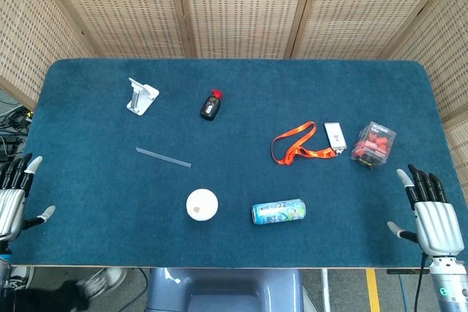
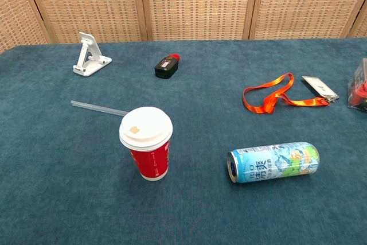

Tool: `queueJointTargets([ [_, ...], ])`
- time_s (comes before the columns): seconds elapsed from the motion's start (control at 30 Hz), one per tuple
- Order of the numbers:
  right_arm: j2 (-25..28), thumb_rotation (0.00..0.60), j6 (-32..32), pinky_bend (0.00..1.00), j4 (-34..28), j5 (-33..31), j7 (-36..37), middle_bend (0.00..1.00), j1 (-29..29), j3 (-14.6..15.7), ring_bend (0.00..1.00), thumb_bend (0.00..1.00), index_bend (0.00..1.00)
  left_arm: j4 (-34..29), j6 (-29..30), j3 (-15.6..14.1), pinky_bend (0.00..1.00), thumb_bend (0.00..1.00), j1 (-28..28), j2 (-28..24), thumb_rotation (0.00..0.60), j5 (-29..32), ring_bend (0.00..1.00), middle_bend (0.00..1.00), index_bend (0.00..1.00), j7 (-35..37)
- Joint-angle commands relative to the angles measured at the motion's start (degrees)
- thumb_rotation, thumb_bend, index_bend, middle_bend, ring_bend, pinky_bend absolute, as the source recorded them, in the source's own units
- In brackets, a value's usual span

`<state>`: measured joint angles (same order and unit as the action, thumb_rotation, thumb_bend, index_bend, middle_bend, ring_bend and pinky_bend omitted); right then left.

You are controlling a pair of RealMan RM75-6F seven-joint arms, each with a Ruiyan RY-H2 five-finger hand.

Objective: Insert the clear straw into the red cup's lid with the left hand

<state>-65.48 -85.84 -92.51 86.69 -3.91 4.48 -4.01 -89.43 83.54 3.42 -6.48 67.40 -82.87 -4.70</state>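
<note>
While the left hand (image 1: 16,195) waits open and empty at the table's edge, the clear straw (image 1: 163,157) lies toward its 2 o'clock, nearer it than the right hand (image 1: 431,213), also open. Chest view: straw running 10-to-4, behind the red cup (image 2: 147,152), no hands showing.

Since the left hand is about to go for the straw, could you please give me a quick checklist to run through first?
1. Left hand free, fingers apart: ok.
2. Clear straw lying flat on the table, nothing on it: ok.
3. Red cup upright, white lid on: ok.
4. Lid's small tan opening visible and unblocked: ok; whether it is already pierced: cannot tell.
5. Lying drink can apart from the cup: ok.
6. Right hand open at the table edge, away from the cup: ok.
</note>
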Motion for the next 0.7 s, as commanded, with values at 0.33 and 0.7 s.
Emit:
queueJointTargets([
  [0.33, 0.1, 0.6, -0.22, 0.0, -0.17, 0.35, 0.23, 0.0, -0.06, 0.1, 0.0, 0.07, 0.02, -0.16, 0.21, -0.04, 0.0, 0.21, 0.13, -0.14, 0.6, -0.12, 0.0, 0.0, 0.0, 0.13],
  [0.7, 0.26, 0.6, -0.55, 0.0, -0.08, 0.0, 0.32, 0.0, -0.3, -0.05, 0.0, 0.07, 0.02, -0.2, -0.01, -0.03, 0.0, 0.21, -0.28, -0.14, 0.6, -0.74, 0.0, 0.0, 0.0, 0.64],
])
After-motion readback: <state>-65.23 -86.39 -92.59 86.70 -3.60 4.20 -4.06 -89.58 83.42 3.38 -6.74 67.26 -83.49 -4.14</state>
